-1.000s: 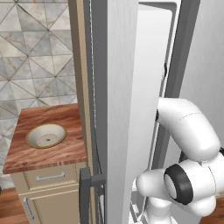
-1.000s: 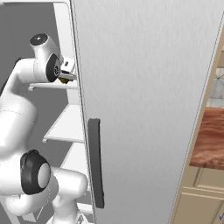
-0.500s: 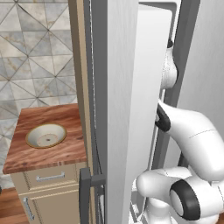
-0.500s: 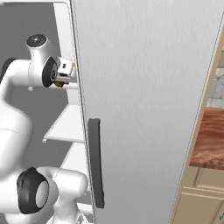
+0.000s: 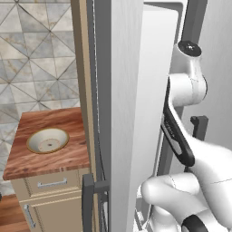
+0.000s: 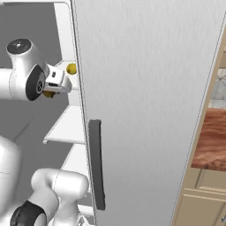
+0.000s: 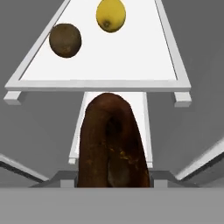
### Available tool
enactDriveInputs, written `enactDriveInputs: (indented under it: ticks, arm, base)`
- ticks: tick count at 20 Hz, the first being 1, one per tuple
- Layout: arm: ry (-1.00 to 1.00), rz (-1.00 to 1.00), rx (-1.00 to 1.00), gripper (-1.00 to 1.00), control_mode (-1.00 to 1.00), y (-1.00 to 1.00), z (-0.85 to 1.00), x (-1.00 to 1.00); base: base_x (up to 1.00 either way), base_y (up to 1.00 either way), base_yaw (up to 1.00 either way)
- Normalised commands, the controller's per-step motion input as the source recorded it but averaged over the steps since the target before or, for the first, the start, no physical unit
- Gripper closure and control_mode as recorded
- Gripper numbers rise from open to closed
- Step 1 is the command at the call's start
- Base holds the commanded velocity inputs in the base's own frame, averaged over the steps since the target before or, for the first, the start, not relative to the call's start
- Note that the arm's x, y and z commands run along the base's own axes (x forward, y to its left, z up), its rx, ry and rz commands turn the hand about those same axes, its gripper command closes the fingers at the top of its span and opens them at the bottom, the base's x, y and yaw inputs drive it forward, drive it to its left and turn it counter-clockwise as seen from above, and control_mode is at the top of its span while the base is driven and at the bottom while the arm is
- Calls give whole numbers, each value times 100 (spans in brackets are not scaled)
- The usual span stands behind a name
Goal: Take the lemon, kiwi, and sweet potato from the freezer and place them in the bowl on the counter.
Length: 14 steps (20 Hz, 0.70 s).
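In the hand view a long dark-brown sweet potato (image 7: 111, 144) rises between my jaws and hides the fingertips; the gripper is shut on it. Beyond it, on a white freezer shelf (image 7: 109, 65), lie the yellow lemon (image 7: 110, 15) and, to its left, the brown kiwi (image 7: 65, 40). From the right base view my gripper (image 6: 52, 89) hangs inside the open freezer (image 6: 145, 88), just short of the shelf, where the lemon (image 6: 71, 68) shows. The cream bowl (image 5: 38, 138) with a tan rim sits on the wood-grain counter (image 5: 50, 161), left of the freezer.
The open freezer door (image 5: 122, 113) stands between my arm and the counter, with its dark bar handle (image 6: 96, 163) low down. More white shelves (image 6: 66, 128) lie below the hand. Beige drawers (image 5: 52, 183) sit under the counter, against a tiled wall.
The arm's upper links have swung back. The hand has drawn back a little from the shelf with the sweet potato still in it. Lemon and kiwi have not moved.
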Motion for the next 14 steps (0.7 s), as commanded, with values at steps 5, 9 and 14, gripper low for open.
enactDriveInputs:
  ticks: [5, 9, 14]
  arm:
    - [0, 0, 0, 100, -100, -24, 1, -100]
    - [0, 0, 0, 100, -100, -30, 2, -96]
    - [1, 0, 0, 100, -100, -15, 0, -84]
  base:
    - [0, 0, 0]
    - [0, 0, 0]
    - [0, 0, 0]
